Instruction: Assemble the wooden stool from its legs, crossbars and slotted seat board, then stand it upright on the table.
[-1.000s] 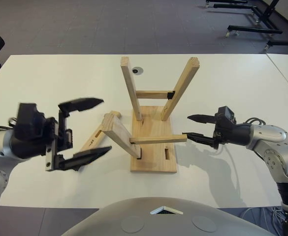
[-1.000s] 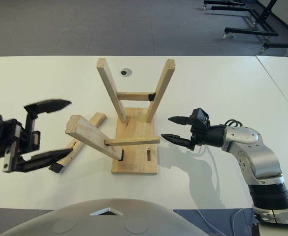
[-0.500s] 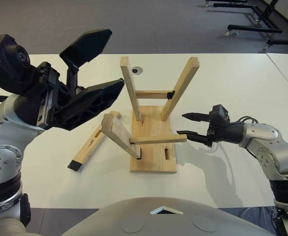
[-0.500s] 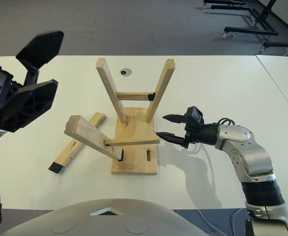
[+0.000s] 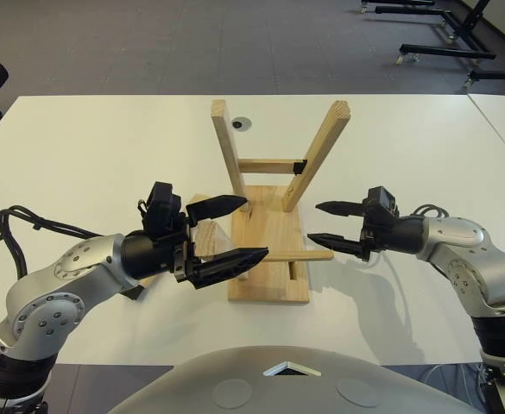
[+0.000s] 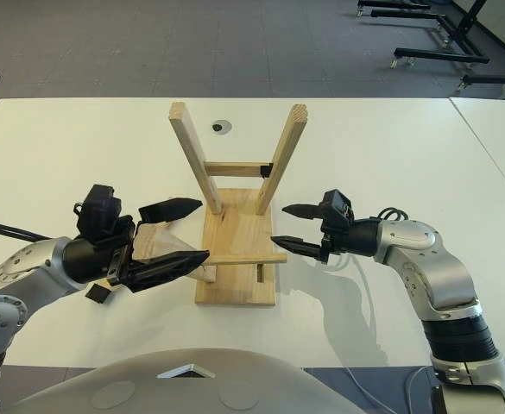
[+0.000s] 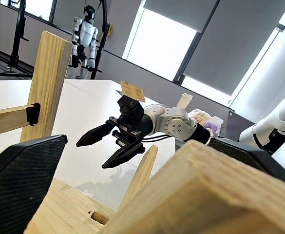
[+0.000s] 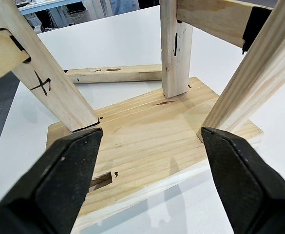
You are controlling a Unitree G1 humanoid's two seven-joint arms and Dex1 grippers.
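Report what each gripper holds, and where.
Nothing held. The left gripper is open around the tilted leg; the right gripper is open beside the crossbar.

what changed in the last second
The left gripper swung up, then came down and in, open around the tilted leg. The right gripper edged toward the crossbar, still open. Nothing gripped. The seat board and two standing legs stayed put.

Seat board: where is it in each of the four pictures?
Left eye view: seat board flat on the table, mid-picture.
Right eye view: seat board likewise mid-picture.
Left wrist view: seat board, slotted, beside the near leg.
Right wrist view: seat board under the upright legs.
Shared landmark: crossbar joining the upright legs.
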